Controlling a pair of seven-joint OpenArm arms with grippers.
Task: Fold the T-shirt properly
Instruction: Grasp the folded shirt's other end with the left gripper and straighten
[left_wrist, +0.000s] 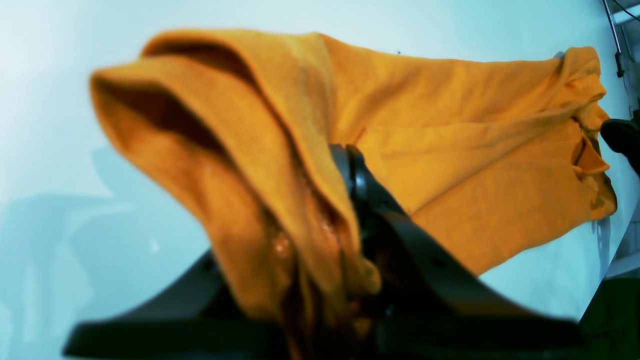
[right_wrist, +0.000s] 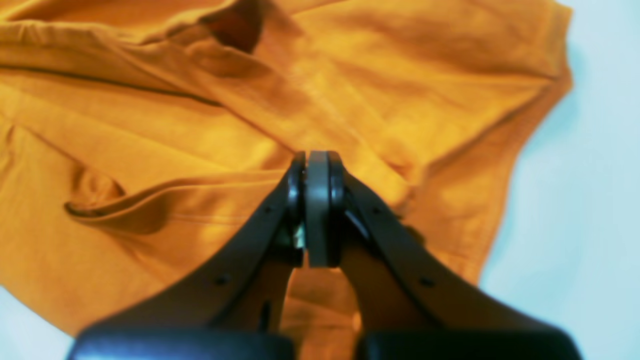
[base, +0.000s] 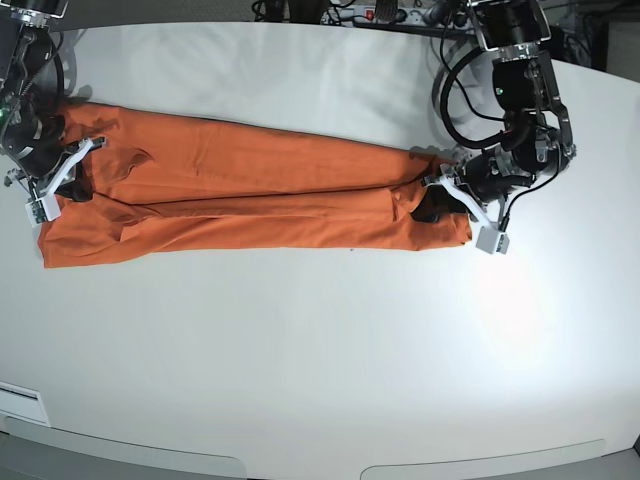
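Observation:
The orange T-shirt (base: 250, 195) lies as a long narrow strip across the white table, folded lengthwise. At the strip's right end in the base view, my left gripper (base: 432, 205) is shut on a bunch of the fabric. The left wrist view shows that bunch (left_wrist: 240, 165) raised and draped over the left gripper (left_wrist: 340, 200), hiding one finger. My right gripper (base: 72, 185) is at the strip's left end. In the right wrist view the right gripper (right_wrist: 317, 162) is shut, and creases in the shirt (right_wrist: 165, 150) run into its tips.
The white table (base: 320, 340) extends wide in front of the shirt. Cables and a power strip (base: 380, 15) lie along its back edge. The table's edge (left_wrist: 607, 250) runs close behind the shirt's far end in the left wrist view.

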